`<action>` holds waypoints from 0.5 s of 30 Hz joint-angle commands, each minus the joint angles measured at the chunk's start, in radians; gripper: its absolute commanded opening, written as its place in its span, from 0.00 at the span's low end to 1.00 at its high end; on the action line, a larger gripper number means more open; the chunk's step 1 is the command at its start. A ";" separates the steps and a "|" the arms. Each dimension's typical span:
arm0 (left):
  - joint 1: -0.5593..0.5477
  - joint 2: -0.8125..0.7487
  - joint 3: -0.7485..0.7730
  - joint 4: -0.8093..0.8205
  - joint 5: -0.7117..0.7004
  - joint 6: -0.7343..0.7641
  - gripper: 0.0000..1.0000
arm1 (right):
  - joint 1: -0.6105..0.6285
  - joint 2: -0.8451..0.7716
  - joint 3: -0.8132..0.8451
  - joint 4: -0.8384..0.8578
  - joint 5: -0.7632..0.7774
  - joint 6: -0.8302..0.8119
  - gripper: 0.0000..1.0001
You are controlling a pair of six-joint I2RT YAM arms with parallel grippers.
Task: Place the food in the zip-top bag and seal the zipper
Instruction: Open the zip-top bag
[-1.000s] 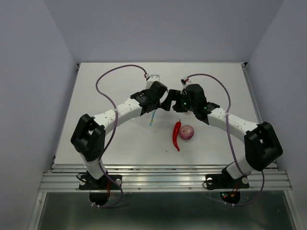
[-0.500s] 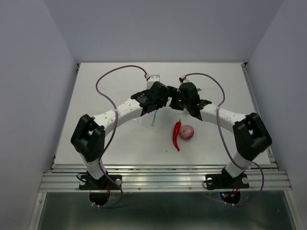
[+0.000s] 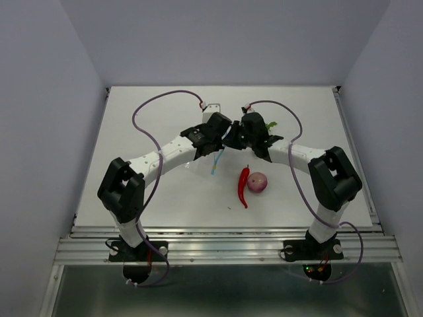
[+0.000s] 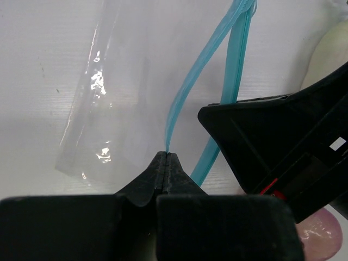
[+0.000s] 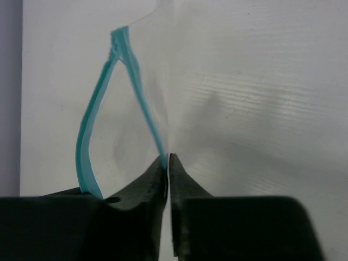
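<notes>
Top view: both arms meet near the centre of the table [image 3: 132,125], a little above mid-frame. The left gripper [image 3: 225,137] and right gripper [image 3: 238,135] sit just beside each other, w/ the zip-top bag [image 4: 103,109] hanging between and below them. In this view we make out little of the clear plastic, only the light-blue zipper [image 4: 236,54] as a thin line running down-left from the grippers.

Left wrist view: the fingertips [image 4: 157,168] are clenched on one lip of the zipper at bottom centre. That strip curves up to the upper right of the frame, where it joins the 2nd lip. The 2nd lip drops behind the black body of the right gripper at centre right. The bag's clear film spreads over the upper left, w/ glare spots.

Right wrist view: the fingertips [image 5: 157,174] are almost closed on the other lip at bottom centre. The two strips meet at upper left and part lower down, so the bag's mouth gapes open.

The food is outside the bag. The red chili [image 3: 243,187] lies on the table below the grippers, w/ the purple-red onion [image 3: 258,182] just beside it, to its right in frame. Green leaves of the radish [image 3: 269,124] show at the right of the right gripper. A pale shape at the right edge of the left wrist view is prob. its white root.
</notes>
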 commanded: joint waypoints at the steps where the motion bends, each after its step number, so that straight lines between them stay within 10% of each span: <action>1: -0.009 -0.051 0.026 -0.015 -0.052 -0.015 0.00 | 0.005 0.000 0.053 0.054 -0.020 -0.024 0.01; 8: -0.003 -0.043 0.057 -0.075 -0.074 -0.048 0.00 | 0.015 -0.045 0.076 -0.041 -0.012 -0.094 0.01; 11: -0.003 -0.019 0.081 -0.060 0.002 -0.031 0.29 | 0.034 -0.067 0.108 -0.115 -0.006 -0.114 0.01; 15: -0.003 -0.010 0.092 -0.051 0.032 -0.034 0.41 | 0.044 -0.091 0.113 -0.182 0.005 -0.116 0.01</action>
